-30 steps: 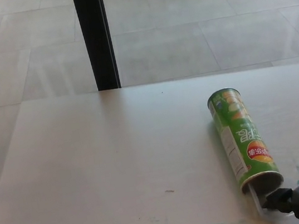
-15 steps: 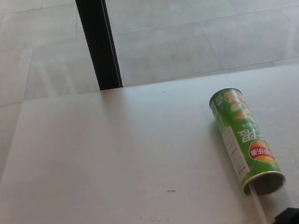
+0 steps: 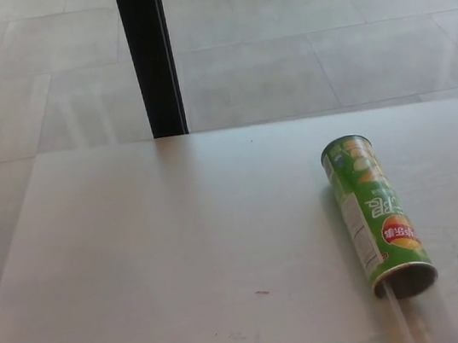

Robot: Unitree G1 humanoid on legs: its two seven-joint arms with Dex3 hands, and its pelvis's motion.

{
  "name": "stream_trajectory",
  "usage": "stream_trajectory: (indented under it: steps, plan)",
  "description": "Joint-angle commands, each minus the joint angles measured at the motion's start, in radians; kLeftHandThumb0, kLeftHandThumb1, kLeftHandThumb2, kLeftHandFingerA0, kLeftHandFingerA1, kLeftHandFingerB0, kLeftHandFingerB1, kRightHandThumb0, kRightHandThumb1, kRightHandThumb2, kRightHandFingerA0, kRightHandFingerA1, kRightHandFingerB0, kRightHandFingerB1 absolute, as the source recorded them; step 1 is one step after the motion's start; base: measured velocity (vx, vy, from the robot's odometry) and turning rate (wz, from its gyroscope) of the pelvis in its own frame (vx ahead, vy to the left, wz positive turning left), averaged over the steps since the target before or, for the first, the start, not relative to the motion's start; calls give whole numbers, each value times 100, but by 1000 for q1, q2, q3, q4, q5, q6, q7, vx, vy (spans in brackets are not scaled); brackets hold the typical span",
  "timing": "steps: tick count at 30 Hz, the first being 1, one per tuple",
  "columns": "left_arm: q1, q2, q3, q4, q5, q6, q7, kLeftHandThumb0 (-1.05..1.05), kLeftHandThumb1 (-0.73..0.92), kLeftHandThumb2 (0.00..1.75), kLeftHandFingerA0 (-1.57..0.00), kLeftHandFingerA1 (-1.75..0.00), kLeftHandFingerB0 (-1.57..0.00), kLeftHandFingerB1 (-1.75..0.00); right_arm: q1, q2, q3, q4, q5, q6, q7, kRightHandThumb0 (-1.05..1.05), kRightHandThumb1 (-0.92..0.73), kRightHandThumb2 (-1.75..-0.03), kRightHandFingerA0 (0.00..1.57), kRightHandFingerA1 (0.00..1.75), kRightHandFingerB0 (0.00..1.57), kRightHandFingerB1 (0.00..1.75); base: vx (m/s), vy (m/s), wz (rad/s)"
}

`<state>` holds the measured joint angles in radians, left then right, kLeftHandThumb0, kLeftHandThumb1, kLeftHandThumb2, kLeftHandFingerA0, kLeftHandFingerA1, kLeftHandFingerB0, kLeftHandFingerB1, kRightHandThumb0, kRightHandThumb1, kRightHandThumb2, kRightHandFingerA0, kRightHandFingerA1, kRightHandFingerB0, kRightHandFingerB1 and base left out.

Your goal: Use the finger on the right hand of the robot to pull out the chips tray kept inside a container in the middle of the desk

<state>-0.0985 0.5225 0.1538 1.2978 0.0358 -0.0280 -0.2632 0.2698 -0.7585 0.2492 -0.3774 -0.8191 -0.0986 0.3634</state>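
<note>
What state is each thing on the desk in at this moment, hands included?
Green chips can: lying on its side, open mouth toward the near edge.
Clear chips tray: partly out, sticking from the can's mouth toward the desk edge.
Desk: green marks near its front edge.
Left hand: not in view.
Right hand: not in view.

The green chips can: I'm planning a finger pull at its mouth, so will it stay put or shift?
The green chips can lies on its side on the smooth desk, so it would probably roll if nudged sideways. Its near end looks open, so it is likely light and may slide with the pull.
</note>
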Motion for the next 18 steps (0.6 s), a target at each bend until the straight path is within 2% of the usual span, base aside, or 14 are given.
stream_trajectory:
  steps: [1, 5, 8, 10, 11, 12, 13, 15, 16, 17, 18]
  plan:
    - [6, 20, -1, 2, 4, 1, 2, -47, 74, 62, -58, -63, -59, -57, 29, 5, 14, 9, -4, -24, 9, -16, -50, -55, 90, 125, 38, 37, 0, 0, 0]
    - [6, 19, 11, 1, -6, 7, -6, -46, 74, 62, -55, -62, -60, -60, 39, 5, 23, 8, -23, -29, -3, -18, -50, -55, 92, 121, 38, 37, 0, 0, 0]
    - [5, 16, 6, 5, 3, 3, 7, -47, 74, 62, -57, -63, -60, -58, 41, 8, 20, 6, -18, -17, 2, -16, -52, -56, 90, 124, 34, 36, 0, 0, 0]
    - [8, 15, 3, 4, 5, -2, 4, -47, 73, 62, -58, -66, -62, -62, 35, 11, 11, -1, -14, 2, 17, -15, -51, -55, 90, 120, 25, 34, 0, 0, 0]
    - [10, 14, -1, 4, 9, -2, 10, -47, 73, 61, -60, -67, -66, -66, 33, 10, 2, -6, -15, 7, 17, -12, -34, -85, 97, 105, 7, 49, 0, 0, 0]
    - [11, 14, 1, 1, 6, -2, 10, -47, 74, 62, -60, -67, -62, -63, 22, 17, -16, -14, -15, 9, -4, -13, -45, -54, 97, 108, 0, 29, 0, 0, 0]
    - [10, 12, 0, 2, 7, 1, 12, -48, 74, 62, -59, -64, -61, -59, 20, 28, -29, -23, -8, 26, 0, -12, -44, -54, 96, 104, 0, 15, 0, 0, 0]
    - [9, 12, 0, 5, 7, 4, 12, -47, 74, 62, -59, -65, -59, -58, 16, 42, -48, -24, -2, 17, -35, -10, -43, -53, 98, 104, 0, 13, 0, 0, 0]
    - [11, 10, 3, 5, 4, 4, 13, -47, 73, 62, -59, -65, -59, -57, 11, 50, -62, -33, -4, 26, -33, -8, -45, -55, 96, 108, 0, 2, 0, 0, 0]
    - [13, 10, 3, 4, 4, 0, 11, -47, 73, 62, -59, -66, -58, -56, 9, 61, -78, -46, 9, 38, -21, -6, -46, -55, 94, 111, 0, 0, 0, 0, 0]
    - [14, 9, 10, 3, -4, 6, 9, -47, 73, 62, -59, -68, -58, -57, 3, 73, -99, -57, 9, 44, -32, -9, -42, -67, 96, 106, 0, 4, 0, 0, 0]
